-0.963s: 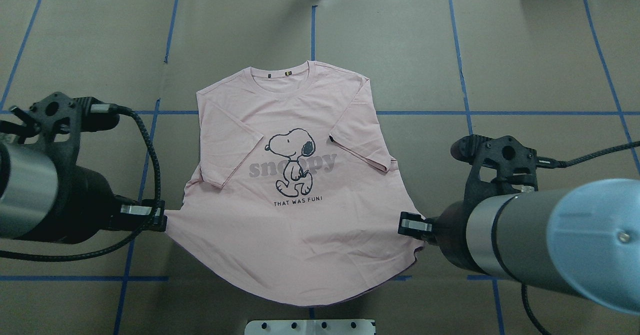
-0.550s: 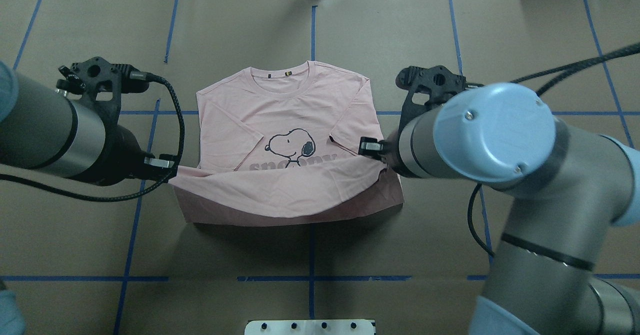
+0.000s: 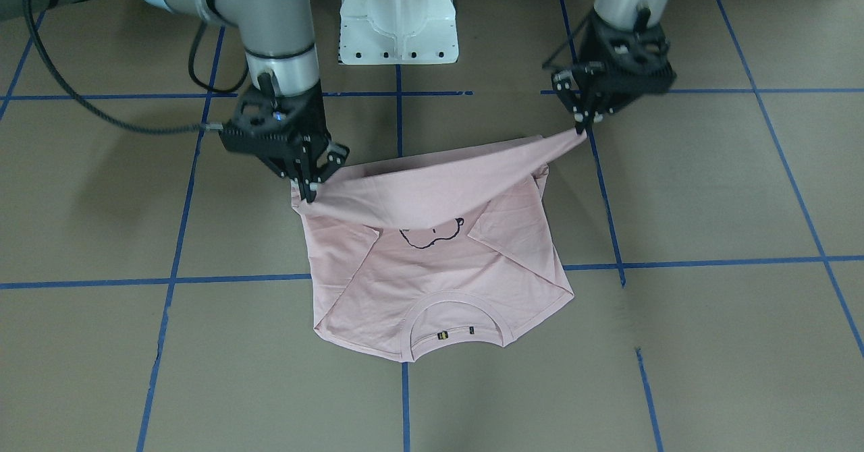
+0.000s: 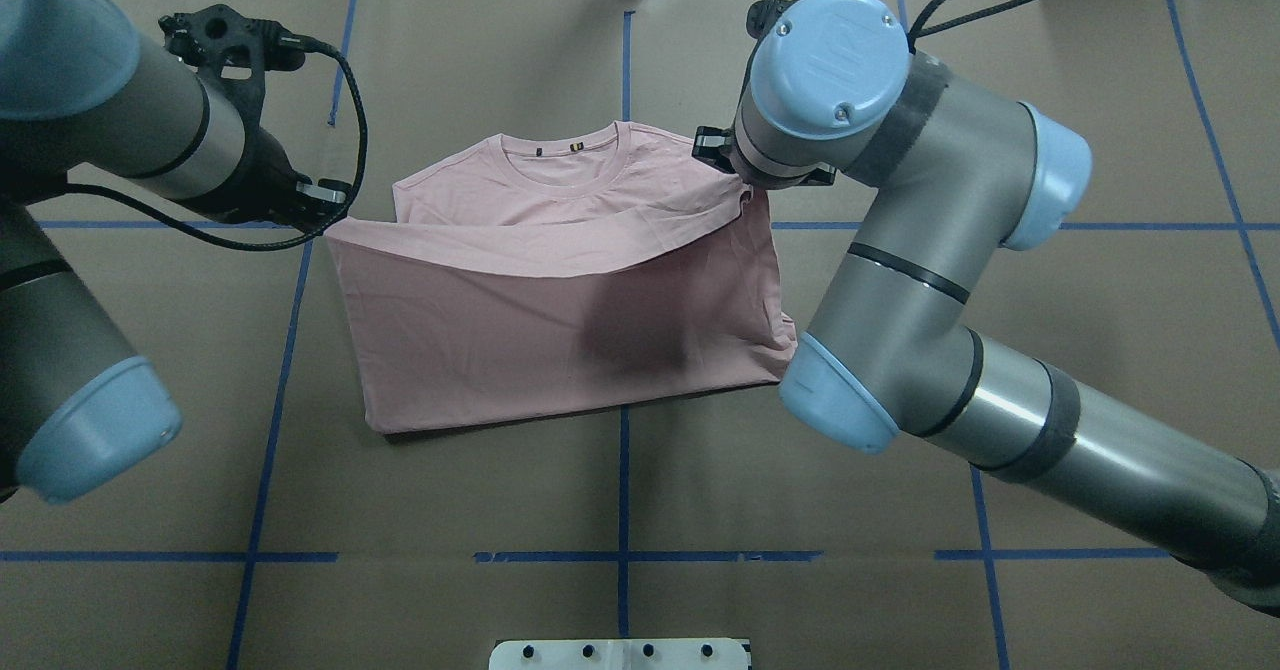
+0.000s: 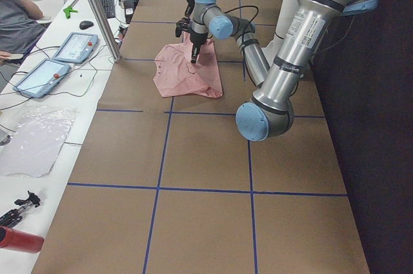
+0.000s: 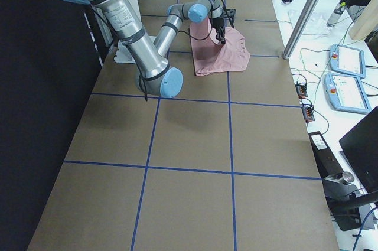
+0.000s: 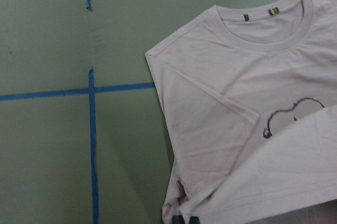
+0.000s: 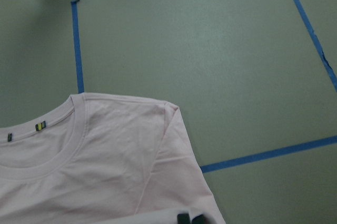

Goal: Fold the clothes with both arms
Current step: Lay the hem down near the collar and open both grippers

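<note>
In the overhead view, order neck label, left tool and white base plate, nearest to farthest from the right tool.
1. Neck label, just left of the right tool.
2. Left tool, across the T-shirt.
3. White base plate, bottom edge.

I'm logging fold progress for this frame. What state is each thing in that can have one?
T-shirt: half folded, lower part doubled over the chest, hem held off the table, sagging mid-span, short of the collar.
Sleeves: both folded inward, lying flat.
Left gripper: shut on one hem corner.
Right gripper: shut on the other hem corner.
</note>
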You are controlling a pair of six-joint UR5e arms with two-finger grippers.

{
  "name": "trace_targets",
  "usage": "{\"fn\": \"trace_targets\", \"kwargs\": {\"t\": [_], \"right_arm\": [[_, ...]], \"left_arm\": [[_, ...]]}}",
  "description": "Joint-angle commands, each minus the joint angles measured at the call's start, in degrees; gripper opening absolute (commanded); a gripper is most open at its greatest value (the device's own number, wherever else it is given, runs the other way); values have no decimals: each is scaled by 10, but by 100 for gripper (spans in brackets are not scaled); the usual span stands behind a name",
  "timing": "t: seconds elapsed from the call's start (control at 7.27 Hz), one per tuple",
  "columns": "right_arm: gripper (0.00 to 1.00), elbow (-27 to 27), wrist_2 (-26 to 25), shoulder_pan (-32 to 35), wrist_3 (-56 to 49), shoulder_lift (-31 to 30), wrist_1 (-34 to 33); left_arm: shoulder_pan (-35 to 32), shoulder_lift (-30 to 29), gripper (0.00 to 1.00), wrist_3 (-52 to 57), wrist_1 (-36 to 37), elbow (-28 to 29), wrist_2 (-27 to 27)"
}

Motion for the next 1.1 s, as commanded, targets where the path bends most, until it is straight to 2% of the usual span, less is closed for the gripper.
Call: {"fn": "trace_targets", "kwargs": {"t": [0.0, 0.28, 0.41, 0.55, 0.69, 0.83, 0.96], "right_arm": [[0, -154, -1, 16, -21, 29, 117], [0, -275, -3, 17, -24, 69, 185], [0, -314, -4, 16, -26, 77, 218], [0, -319, -5, 16, -32, 76, 219], [77, -326, -8, 12, -43, 75, 219], [100, -327, -25, 5, -40, 77, 220], [100, -321, -23, 9, -59, 78, 221]], "left_arm": [[-26, -18, 0, 38, -108, 144, 17], [-27, -49, 0, 38, -209, 281, 32], [-27, -61, 0, 38, -234, 321, 50], [-24, -60, 0, 38, -248, 330, 51], [-20, -60, 26, 37, -249, 331, 51], [-19, -60, 89, 36, -254, 326, 50], [-19, -52, 100, 35, -267, 310, 50]]}}
